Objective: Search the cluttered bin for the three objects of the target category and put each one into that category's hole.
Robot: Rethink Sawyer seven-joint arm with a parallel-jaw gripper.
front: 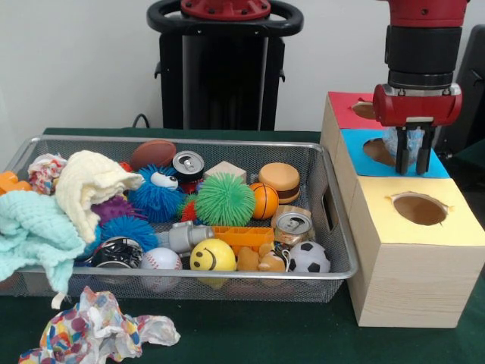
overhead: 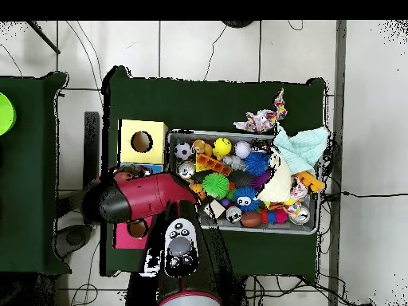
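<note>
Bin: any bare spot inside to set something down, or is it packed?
Packed. The bin holds toys wall to wall, cloths heaped at one end. Bare room is only green table in front, between the crumpled paper and the wooden box.

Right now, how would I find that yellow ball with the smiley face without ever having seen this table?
Start at the silver wire-mesh bin on the green table and go to its front edge nearest the front camera. Near the middle of that edge sits the yellow smiley-face ball, between a white baseball and tan toy animals. It alone has a face drawn on plain yellow.
</note>
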